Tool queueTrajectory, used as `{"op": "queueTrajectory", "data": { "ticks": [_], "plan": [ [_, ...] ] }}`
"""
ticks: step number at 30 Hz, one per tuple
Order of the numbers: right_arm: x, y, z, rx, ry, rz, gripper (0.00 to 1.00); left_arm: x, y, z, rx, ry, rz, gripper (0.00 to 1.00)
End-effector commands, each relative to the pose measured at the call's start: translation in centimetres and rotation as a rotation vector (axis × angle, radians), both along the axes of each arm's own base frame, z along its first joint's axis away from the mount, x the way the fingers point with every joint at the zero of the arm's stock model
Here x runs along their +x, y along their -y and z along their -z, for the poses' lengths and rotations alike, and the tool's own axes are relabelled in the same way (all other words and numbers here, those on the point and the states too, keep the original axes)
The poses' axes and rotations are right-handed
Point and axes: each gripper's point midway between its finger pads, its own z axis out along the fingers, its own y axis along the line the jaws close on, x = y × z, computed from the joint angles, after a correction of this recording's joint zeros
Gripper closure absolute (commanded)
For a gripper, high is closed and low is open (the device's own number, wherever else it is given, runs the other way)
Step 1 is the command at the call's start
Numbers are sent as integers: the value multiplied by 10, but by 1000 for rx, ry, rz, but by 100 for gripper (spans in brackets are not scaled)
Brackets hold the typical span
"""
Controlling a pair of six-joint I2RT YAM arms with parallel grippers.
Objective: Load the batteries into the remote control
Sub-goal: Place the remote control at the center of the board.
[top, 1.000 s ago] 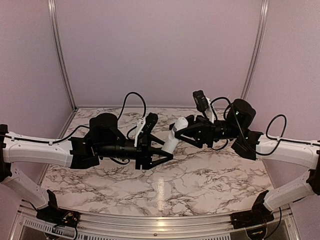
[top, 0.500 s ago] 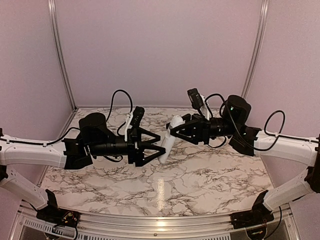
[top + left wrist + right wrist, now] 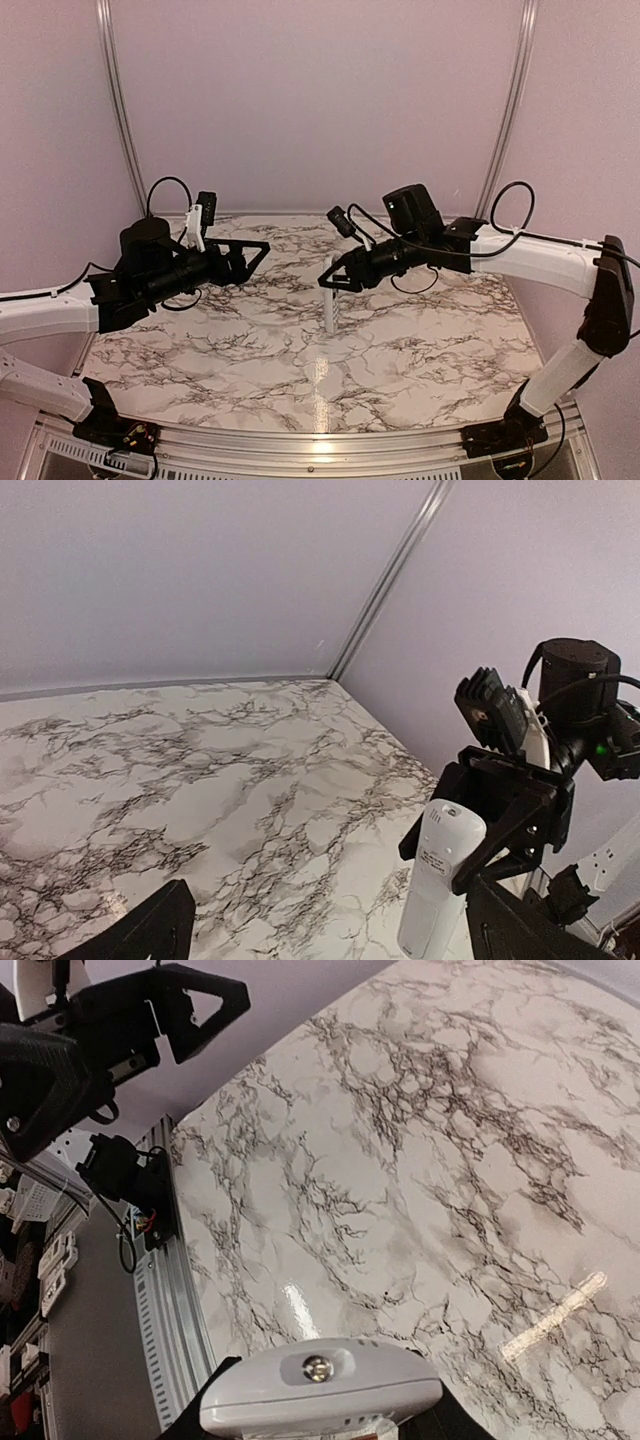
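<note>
White slim plastic remote control [image 3: 330,312] hangs upright, clamped near its top by the right gripper [image 3: 328,282], being lowered toward the table; left gripper [image 3: 252,262] gapes wide, empty.

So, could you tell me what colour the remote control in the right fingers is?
White; the remote control shows best in the left wrist view.
</note>
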Motion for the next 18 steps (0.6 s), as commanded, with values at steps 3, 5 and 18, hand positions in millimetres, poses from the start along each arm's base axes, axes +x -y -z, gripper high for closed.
{"op": "queueTrajectory", "data": {
  "ticks": [3, 5, 18],
  "plan": [
    [6, 13, 75, -429, -26, 45, 90, 38, -56, 59, 113, -230, -302, 1],
    [6, 10, 88, -516, -11, 37, 90, 42, -63, 69, 139, -265, -341, 1],
    [-4, -2, 169, -928, 15, -28, 88, 51, -77, 108, 213, -353, -383, 1]
  ]
}}
